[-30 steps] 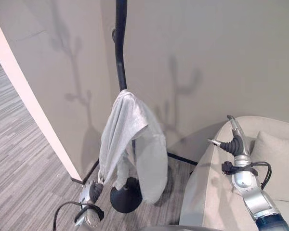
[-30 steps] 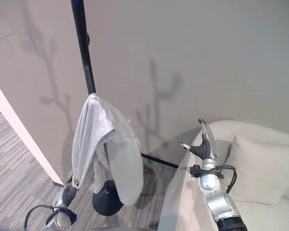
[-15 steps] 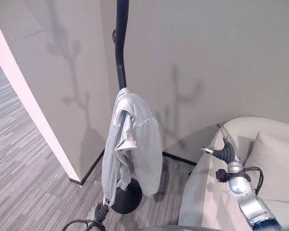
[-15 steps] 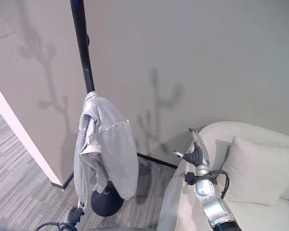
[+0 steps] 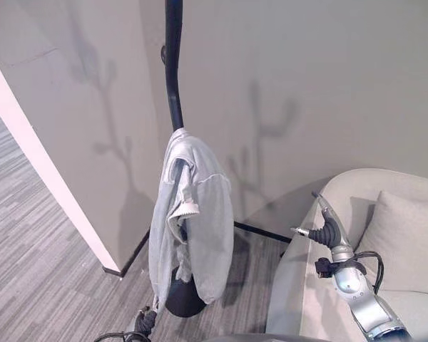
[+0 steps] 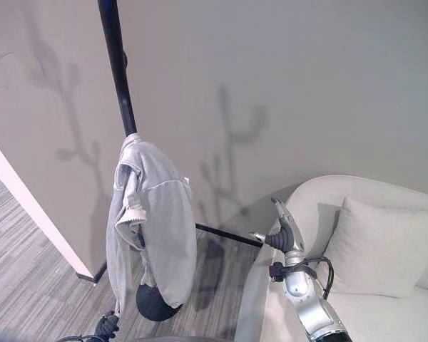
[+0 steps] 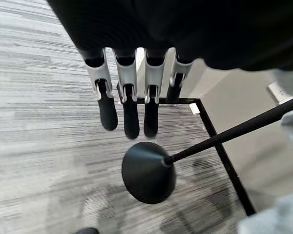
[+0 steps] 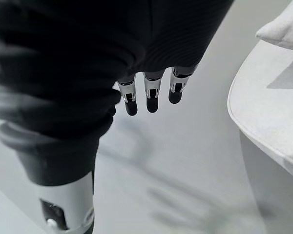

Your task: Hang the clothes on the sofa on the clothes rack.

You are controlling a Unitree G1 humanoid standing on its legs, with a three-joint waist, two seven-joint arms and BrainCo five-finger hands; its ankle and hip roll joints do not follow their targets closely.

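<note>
Left eye view: the pale grey garment [image 5: 191,235] hangs draped over a peg of the black clothes rack [image 5: 172,71], beside the cream sofa [image 5: 406,235], its folds falling almost to the round rack base [image 7: 149,171]. My left hand [image 7: 129,105] sits low near that base, fingers straight and relaxed, holding nothing. My right hand [image 5: 327,229] is raised above the sofa arm, fingers loosely extended, also empty. Judging by the drape, the cloth sits off-centre on its peg, and a brush from either arm could slide it to the floor or rock the stand. My left wrist view shows the base and the pole's foot plainly, where the head views have cloth over part of the base. My right wrist view adds the sofa's edge and a cushion [image 8: 283,27].
</note>
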